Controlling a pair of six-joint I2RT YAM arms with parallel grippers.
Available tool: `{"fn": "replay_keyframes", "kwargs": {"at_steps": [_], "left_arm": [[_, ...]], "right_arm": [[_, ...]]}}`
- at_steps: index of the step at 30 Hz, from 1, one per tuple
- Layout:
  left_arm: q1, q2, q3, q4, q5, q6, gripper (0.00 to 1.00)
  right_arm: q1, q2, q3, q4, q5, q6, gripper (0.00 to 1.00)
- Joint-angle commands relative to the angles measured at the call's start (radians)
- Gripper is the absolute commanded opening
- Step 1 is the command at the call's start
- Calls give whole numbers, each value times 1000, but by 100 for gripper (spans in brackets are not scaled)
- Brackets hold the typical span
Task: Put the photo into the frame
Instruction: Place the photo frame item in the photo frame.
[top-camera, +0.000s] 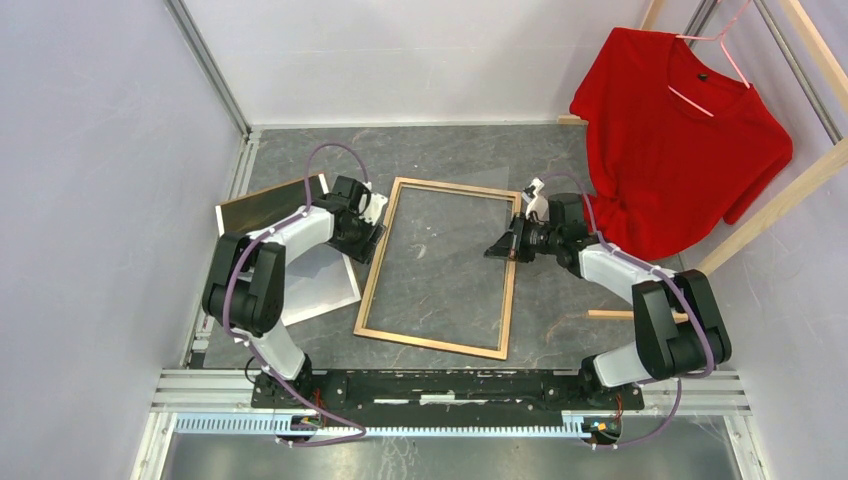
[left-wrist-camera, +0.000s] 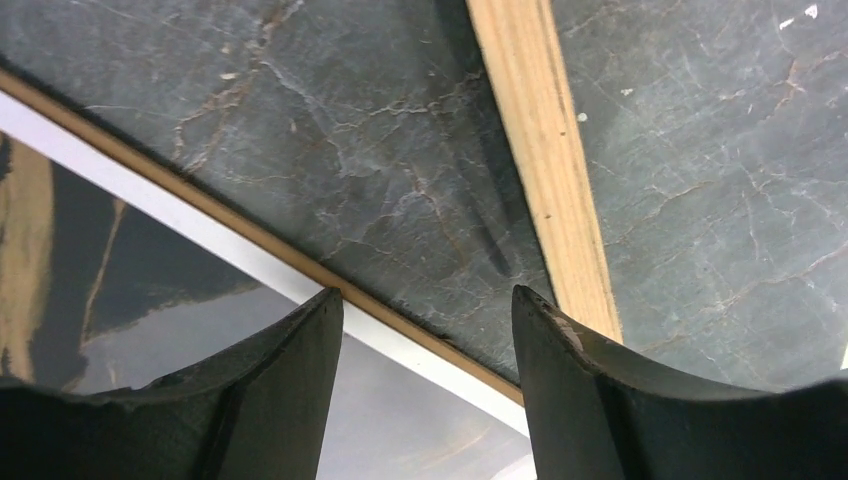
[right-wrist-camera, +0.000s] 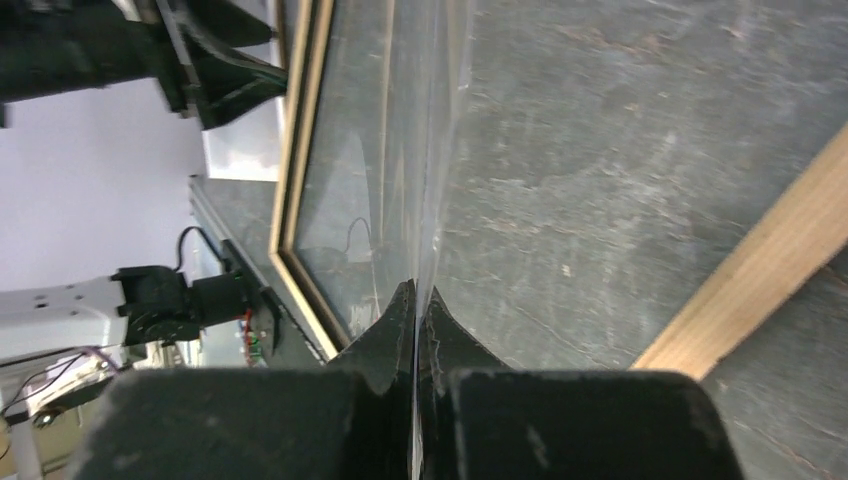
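Observation:
The frame (top-camera: 378, 265) lies wood side up in the middle of the table. The photo (top-camera: 325, 285), dark at its far end and pale near me, lies flat to its left under my left arm. My left gripper (top-camera: 375, 222) hovers open over the photo's white-bordered edge (left-wrist-camera: 200, 225), next to the frame's left rail (left-wrist-camera: 540, 150). Nothing sits between its fingers (left-wrist-camera: 300, 380). My right gripper (top-camera: 497, 247) is inside the frame by the right rail (right-wrist-camera: 760, 280). It is shut on the edge of a clear sheet (right-wrist-camera: 400, 150).
A thin brown board edge (left-wrist-camera: 260, 235) shows under the photo's border. A red shirt (top-camera: 680, 150) hangs on a wooden rack (top-camera: 770, 215) at the back right. A wooden foot of the rack lies by the right arm. Walls close in the left and the back.

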Motion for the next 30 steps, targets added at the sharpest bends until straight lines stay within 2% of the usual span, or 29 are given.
{"fn": "replay_keyframes", "kwargs": {"at_steps": [1,7,12,14,18,25,27,30], "left_arm": [[-25,10,-18,52,-18,-2,69],[-27,13,-31,53,-4,3,66],[-25,4,-37,43,29,8,62],[-20,-2,-34,31,53,11,58],[16,-17,-12,3,125,11,51],[129,-46,46,-53,218,29,50],[164,-54,65,-71,220,39,50],[200,-70,80,-74,192,51,50]], "right_arm": [[0,-46,-15,169,-125,95,0],[-8,-40,-34,252,-171,184,0],[-14,-52,-75,466,-246,375,0],[-15,-64,-73,498,-259,416,0],[-15,-98,-65,517,-268,458,0],[-15,-157,-51,492,-276,463,0],[-14,-161,-37,426,-270,417,0],[-15,-148,-50,425,-266,421,0]]}}
